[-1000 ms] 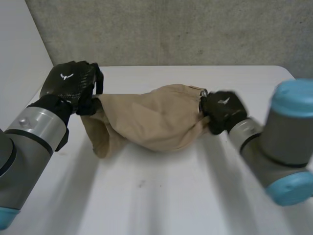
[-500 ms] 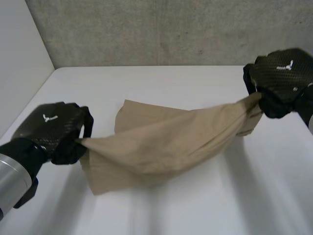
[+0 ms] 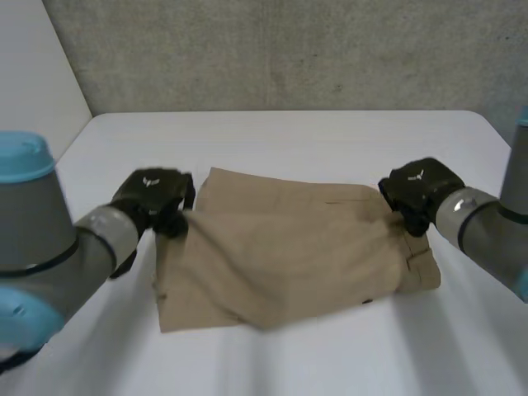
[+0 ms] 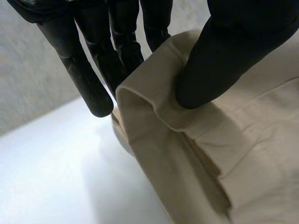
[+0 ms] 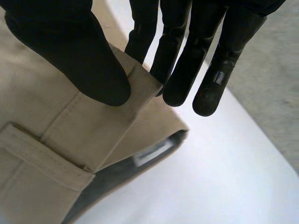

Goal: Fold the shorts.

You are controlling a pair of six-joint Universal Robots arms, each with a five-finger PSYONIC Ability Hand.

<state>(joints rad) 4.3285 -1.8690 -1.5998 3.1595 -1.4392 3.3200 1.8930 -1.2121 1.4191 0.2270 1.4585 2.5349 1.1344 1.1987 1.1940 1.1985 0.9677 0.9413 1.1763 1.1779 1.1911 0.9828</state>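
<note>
Tan shorts (image 3: 289,252) lie doubled over on the middle of the white table (image 3: 330,132), upper layer still held in the air (the fold not yet laid down) | left hand (image 3: 153,198) pinches their left corner, thumb against fingers | right hand (image 3: 417,191) pinches the waistband corner likewise | under layer mostly covered; edge alignment unclear

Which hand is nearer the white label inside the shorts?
Right. The right hand pinches the shorts beside the white label; the left hand pinches their opposite end.

place: lab | white table (image 3: 289,132) | bare concrete wall (image 3: 289,49)
</note>
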